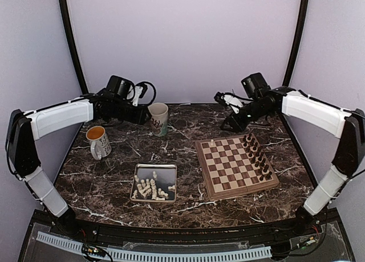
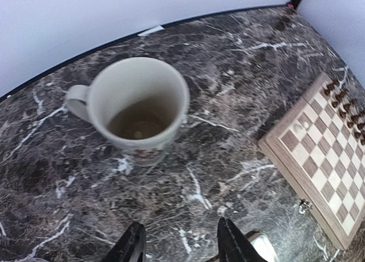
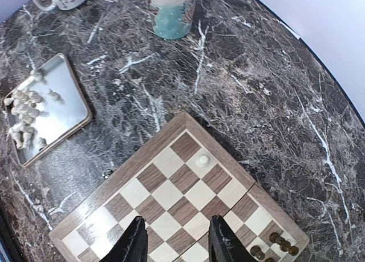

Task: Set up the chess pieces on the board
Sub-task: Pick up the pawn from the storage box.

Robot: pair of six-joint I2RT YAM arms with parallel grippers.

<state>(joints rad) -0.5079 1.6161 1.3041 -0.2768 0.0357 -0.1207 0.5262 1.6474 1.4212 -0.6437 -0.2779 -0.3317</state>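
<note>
Board (image 1: 228,172) near right edge of table (image 1: 102,182), tray (image 1: 164,173) well apart leftward

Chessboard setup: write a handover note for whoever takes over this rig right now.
Left tool: open, empty, above the table near the cream mug.
Right tool: open, empty, over the chessboard.
Done: one cream piece stands near the board's far-left corner. The dark pieces line its right side.
Left: the other cream pieces lie in the metal tray, left of the board; all need placing.
</note>
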